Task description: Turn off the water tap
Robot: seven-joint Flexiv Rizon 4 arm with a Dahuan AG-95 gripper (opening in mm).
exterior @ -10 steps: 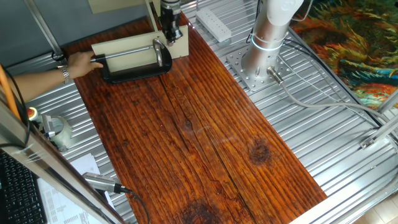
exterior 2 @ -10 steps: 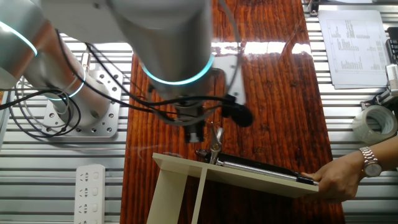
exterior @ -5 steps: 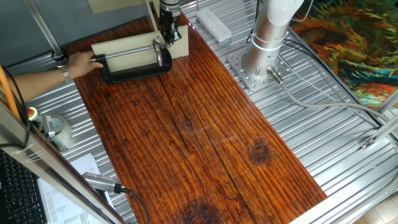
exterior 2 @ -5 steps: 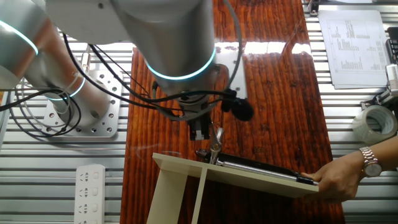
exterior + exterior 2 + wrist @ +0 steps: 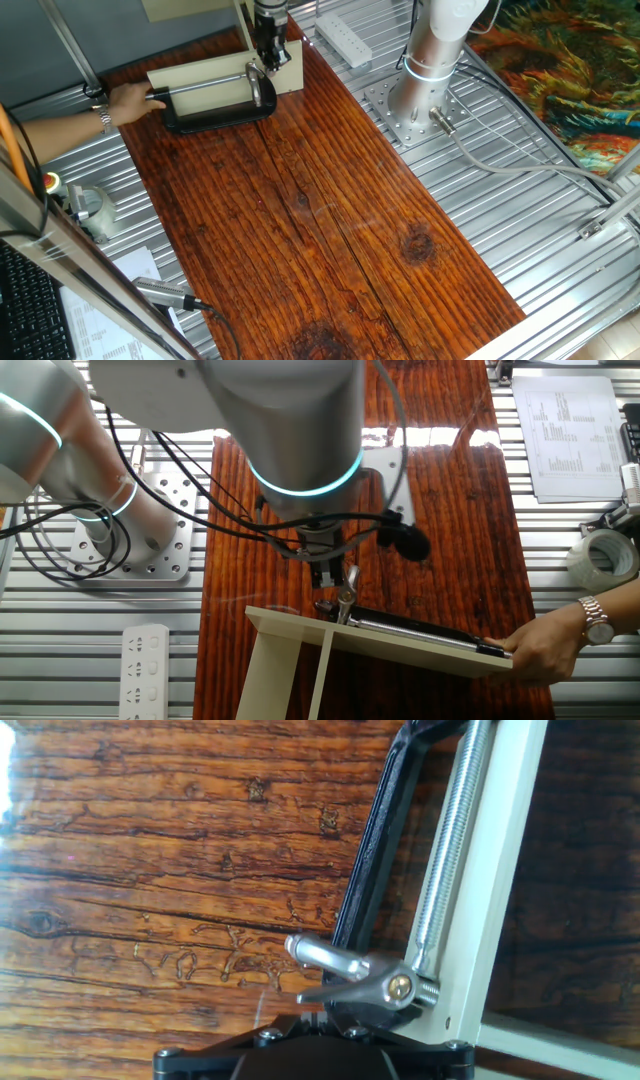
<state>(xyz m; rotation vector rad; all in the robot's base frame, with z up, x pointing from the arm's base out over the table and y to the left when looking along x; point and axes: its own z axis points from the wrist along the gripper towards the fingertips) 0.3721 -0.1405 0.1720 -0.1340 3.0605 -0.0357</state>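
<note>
The water tap (image 5: 255,76) is a small chrome piece with a short curved handle (image 5: 327,958) and a brass screw. It sits at the end of a long thin threaded rod (image 5: 449,850). The rod runs along a cream block (image 5: 502,870) beside a black frame (image 5: 215,112). My gripper (image 5: 326,574) hangs just above and beside the tap handle (image 5: 347,596), with its fingers close together and nothing between them. In the hand view the fingertips (image 5: 314,1016) barely show at the bottom edge, right below the handle. It is also in the first fixed view (image 5: 266,48).
A person's hand (image 5: 126,101) with a wristwatch (image 5: 597,622) holds the far end of the block and frame. A white power strip (image 5: 342,38) and the silver robot base column (image 5: 435,55) stand beside the wooden board. A tape roll (image 5: 603,556) and papers lie at the side.
My gripper and wrist have shifted a little sideways towards the tap handle and now sit close against it. The tap, block and the person's hand have not moved.
</note>
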